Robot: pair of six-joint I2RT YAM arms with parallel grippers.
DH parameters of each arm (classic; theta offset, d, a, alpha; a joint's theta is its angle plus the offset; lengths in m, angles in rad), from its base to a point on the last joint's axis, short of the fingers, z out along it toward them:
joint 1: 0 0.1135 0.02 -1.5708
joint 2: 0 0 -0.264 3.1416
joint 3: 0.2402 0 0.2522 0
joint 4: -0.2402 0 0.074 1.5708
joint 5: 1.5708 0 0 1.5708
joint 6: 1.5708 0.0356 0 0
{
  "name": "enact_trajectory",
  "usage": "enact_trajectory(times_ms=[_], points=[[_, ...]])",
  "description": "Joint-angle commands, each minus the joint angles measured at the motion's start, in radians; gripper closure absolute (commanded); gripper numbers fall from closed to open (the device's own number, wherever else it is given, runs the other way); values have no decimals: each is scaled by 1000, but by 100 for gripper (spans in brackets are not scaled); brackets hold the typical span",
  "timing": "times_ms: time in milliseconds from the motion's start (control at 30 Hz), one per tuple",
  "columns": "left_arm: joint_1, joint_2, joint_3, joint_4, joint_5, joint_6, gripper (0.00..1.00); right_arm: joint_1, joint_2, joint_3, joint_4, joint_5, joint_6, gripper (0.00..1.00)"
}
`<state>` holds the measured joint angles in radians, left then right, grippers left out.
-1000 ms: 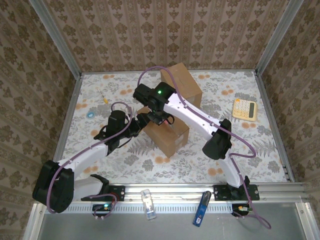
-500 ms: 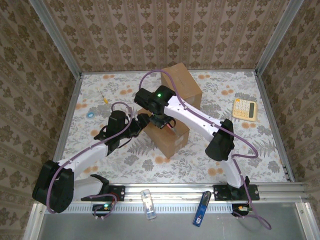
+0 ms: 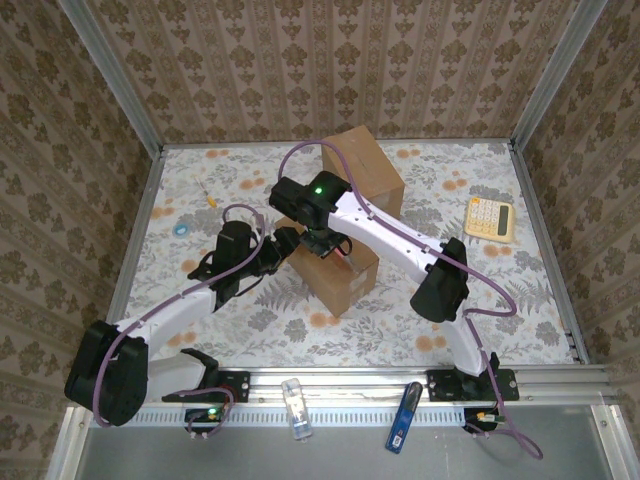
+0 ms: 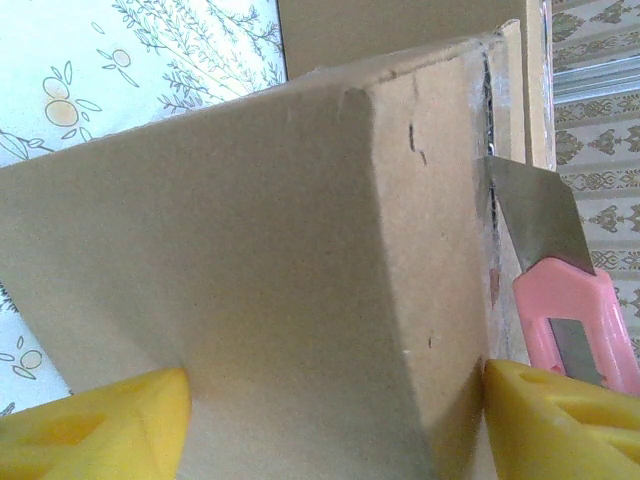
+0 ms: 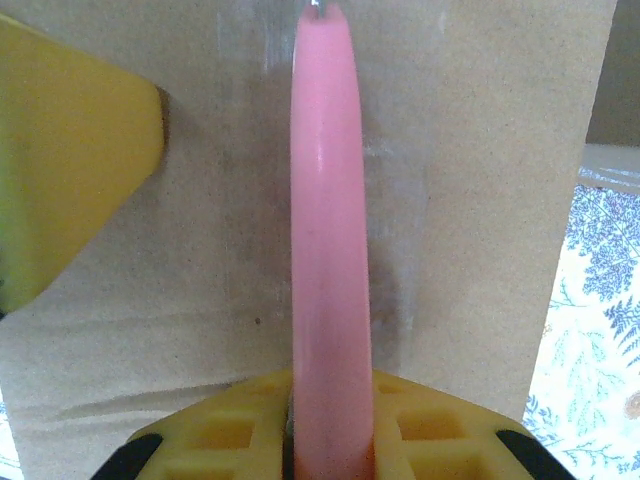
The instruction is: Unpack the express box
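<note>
box between left fingers, cutter against it

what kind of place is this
Probably a staged robot test cell: wallpapered panels in metal framing box in a floral-covered table, with a mounting rail along its near edge.

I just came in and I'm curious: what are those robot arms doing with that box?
They are opening it. The left gripper grips the nearer box by two sides to steady it. The right gripper holds a pink knife, and its blade is against the seam of the box. The flaps are not open yet. A second box stands behind it.
</note>
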<state>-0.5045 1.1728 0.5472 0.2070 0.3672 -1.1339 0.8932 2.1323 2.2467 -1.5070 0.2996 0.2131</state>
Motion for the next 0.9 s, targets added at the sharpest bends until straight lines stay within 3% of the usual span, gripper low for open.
enact_trajectory(times_ms=[0, 867], points=[[-2, 4, -20, -62, -16, -9, 25, 3, -23, -15, -117, -8, 5, 100], [11, 38, -33, -23, -11, -13, 25, 35, -153, -223, -97, -63, 106, 100]])
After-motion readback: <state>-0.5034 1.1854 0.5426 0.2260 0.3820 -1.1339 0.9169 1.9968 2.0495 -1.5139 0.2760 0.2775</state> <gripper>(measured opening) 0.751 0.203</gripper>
